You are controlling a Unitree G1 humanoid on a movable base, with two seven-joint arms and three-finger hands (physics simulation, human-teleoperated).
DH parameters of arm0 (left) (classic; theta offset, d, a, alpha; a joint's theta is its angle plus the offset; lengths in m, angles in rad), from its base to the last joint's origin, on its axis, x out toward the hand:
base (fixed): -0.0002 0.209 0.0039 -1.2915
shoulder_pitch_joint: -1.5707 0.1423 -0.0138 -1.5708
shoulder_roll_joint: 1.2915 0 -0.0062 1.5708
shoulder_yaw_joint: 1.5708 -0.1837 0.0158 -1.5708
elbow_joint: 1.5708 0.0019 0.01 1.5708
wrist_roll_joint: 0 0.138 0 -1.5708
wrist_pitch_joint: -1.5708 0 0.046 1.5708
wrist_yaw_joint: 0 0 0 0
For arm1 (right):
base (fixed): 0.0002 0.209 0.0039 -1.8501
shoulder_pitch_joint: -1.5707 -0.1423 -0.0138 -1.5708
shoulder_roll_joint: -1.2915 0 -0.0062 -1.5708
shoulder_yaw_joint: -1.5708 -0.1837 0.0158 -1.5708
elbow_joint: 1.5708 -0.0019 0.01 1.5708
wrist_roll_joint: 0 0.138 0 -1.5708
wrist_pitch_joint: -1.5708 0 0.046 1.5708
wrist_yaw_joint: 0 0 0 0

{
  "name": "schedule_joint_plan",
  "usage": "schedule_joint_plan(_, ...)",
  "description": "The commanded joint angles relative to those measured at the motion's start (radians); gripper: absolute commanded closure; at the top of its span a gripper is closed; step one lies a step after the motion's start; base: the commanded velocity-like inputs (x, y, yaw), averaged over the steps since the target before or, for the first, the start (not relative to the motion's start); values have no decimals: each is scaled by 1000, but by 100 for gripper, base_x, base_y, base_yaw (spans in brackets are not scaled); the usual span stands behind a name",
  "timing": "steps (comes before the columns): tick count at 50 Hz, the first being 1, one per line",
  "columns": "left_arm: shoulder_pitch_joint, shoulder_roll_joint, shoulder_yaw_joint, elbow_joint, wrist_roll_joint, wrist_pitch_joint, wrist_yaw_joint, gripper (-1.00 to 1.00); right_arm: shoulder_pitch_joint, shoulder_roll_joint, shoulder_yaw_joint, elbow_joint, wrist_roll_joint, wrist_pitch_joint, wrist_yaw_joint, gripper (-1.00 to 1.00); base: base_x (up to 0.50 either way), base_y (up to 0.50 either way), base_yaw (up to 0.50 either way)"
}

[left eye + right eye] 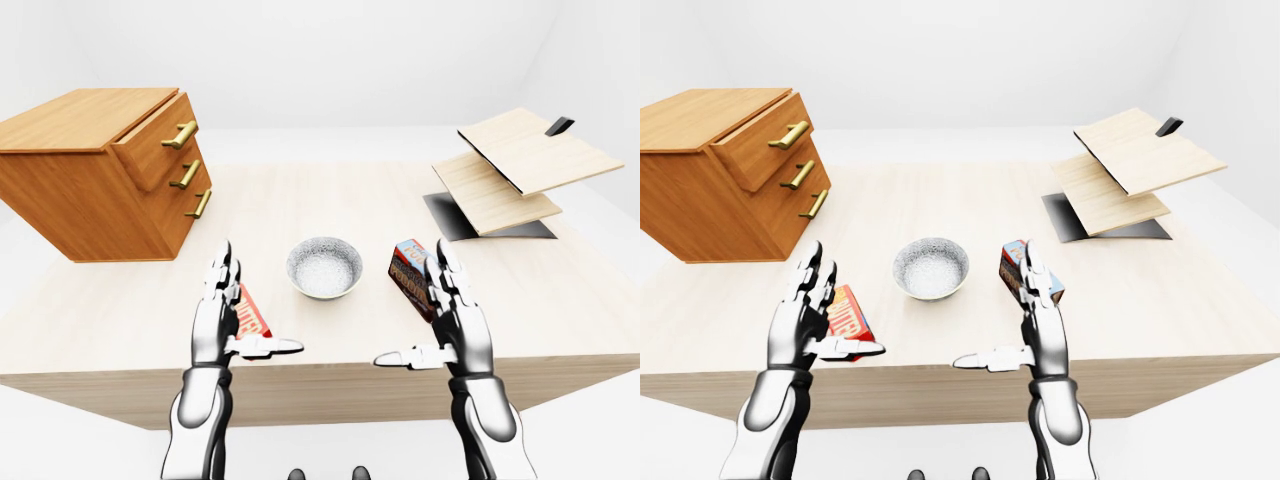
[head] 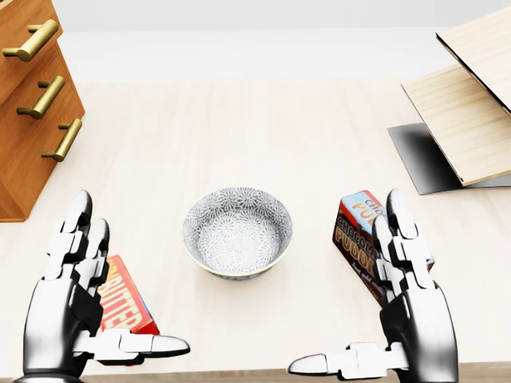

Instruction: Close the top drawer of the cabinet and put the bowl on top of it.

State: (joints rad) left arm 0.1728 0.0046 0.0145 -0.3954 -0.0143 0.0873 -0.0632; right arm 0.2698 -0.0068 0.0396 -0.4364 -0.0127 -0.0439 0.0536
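A grey patterned bowl [image 2: 237,231] stands upright on the pale wooden table [image 2: 239,128], midway between my two hands. My left hand [image 2: 112,295] is open to the bowl's lower left, fingers straight and thumb pointing right. To its lower right my right hand [image 2: 351,295] mirrors it, open and empty. Neither hand touches the bowl. The wooden cabinet [image 1: 90,190] sits at the table's left, with three brass handles. Its top drawer [image 1: 150,145] sticks out beyond the two below it.
A red butter box [image 2: 124,299] lies under my left hand. A chocolate pudding box [image 2: 358,235] stands just behind my right fingers. Stacked wooden boards on a dark base [image 1: 510,165] occupy the right. The table's near edge [image 1: 330,380] runs below my hands.
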Motion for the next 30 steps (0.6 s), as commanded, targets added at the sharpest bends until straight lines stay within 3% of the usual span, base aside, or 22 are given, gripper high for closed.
schedule_joint_plan(1,51,-5,-4,-100,4,0,-6,-100,106,-6,23,-149,9,-8,8,-100,0,0,0)
schedule_joint_plan(4,60,-6,-7,-112,4,0,-6,-100,109,-8,23,-152,7,-15,5,-100,0,0,0)
schedule_joint_plan(19,106,-3,-33,-160,9,0,-7,-100,137,-2,-8,-225,42,7,27,-100,0,0,0)
schedule_joint_plan(20,107,-3,-32,-160,7,0,-8,-100,147,-2,-13,-233,48,-11,36,-100,0,0,0)
schedule_joint_plan(25,111,-4,-40,-152,15,0,-6,-100,165,2,-15,-251,51,-22,48,-100,0,0,0)
schedule_joint_plan(30,106,-1,-57,-127,27,0,3,-100,164,8,-27,-268,52,-6,47,-100,0,0,0)
